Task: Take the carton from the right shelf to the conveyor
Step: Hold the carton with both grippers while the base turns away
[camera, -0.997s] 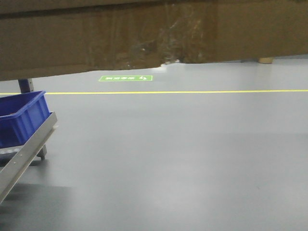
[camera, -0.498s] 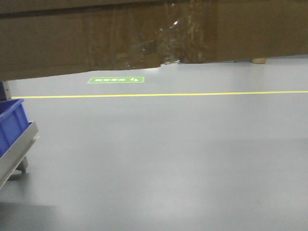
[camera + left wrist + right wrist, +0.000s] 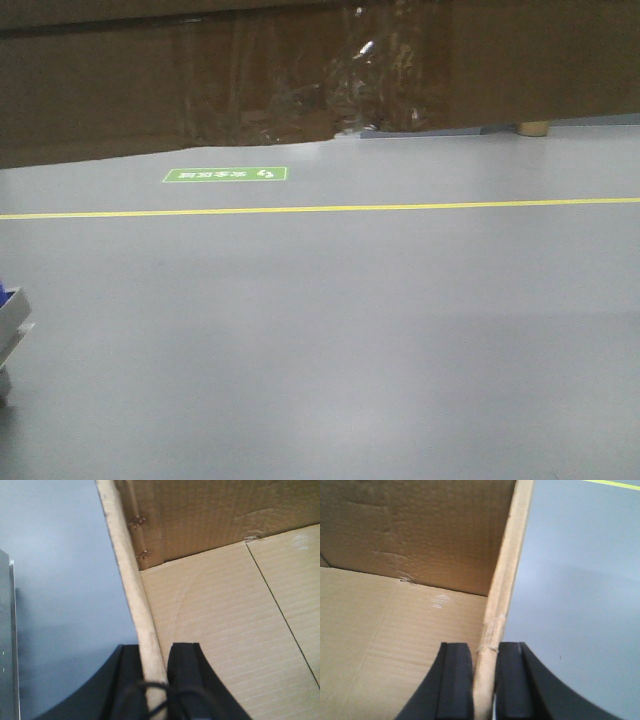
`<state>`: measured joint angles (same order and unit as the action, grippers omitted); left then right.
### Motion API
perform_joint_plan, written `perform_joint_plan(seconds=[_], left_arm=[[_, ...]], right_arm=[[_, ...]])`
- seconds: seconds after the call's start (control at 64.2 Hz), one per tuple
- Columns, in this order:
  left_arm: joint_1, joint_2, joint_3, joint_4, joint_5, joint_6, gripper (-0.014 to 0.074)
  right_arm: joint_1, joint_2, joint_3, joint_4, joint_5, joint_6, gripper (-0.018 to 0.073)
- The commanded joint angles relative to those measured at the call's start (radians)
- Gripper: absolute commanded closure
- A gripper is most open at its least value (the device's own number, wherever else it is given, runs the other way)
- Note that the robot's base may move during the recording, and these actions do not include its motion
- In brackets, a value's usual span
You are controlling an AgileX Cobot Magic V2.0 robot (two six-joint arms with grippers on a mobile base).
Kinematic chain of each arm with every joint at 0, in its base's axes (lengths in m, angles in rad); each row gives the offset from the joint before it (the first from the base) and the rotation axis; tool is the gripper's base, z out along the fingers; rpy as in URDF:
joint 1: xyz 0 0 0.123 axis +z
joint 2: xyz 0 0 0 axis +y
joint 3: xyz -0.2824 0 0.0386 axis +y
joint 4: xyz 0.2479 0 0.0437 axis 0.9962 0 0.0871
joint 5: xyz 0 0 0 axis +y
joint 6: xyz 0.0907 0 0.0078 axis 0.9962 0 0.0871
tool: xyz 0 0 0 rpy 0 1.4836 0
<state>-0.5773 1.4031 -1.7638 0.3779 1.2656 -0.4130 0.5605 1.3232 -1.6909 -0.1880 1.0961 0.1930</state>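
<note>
The carton [image 3: 320, 70] is a big brown cardboard box that fills the top of the front view, with crinkled clear tape [image 3: 345, 95] on its lower strip. It hangs above the grey floor. In the left wrist view my left gripper [image 3: 152, 667] is shut on the carton's left wall [image 3: 125, 570], one black finger [image 3: 131, 680] outside and one inside. In the right wrist view my right gripper [image 3: 484, 672] is shut on the carton's right wall [image 3: 507, 570] in the same way. The box's inside [image 3: 395, 630] holds nothing. The conveyor and the right shelf are out of view.
Smooth grey floor [image 3: 350, 330] lies ahead, crossed by a yellow line [image 3: 400, 208], with a green floor sign [image 3: 225, 175] beyond it. A metal rail end [image 3: 12, 318] with a sliver of blue bin shows at the left edge. A grey metal strip [image 3: 6, 645] lies left of the carton.
The blue bin and its metal rail have slid almost out of the front view to the left. The floor sign and yellow line sit lower. Both grippers still hold the carton.
</note>
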Motion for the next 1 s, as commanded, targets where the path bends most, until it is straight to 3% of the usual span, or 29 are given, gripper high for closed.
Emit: perform_joint_plan(seconds=[0.0, 0.561, 0.981], left_arm=[[-0.016, -0.009, -0.007, -0.076, -0.087, 0.014, 0.0616], [-0.016, -0.009, -0.007, -0.072, -0.087, 0.014, 0.0616], [-0.016, -0.009, -0.007, -0.009, -0.089, 0.014, 0.0616]], right_arm=[[0.008, -0.009, -0.001, 0.057, -0.086, -0.019, 0.0627], [0.008, -0.009, -0.001, 0.06, -0.094, -0.019, 0.0627], [0.008, -0.009, -0.001, 0.06, -0.094, -0.019, 0.0627]])
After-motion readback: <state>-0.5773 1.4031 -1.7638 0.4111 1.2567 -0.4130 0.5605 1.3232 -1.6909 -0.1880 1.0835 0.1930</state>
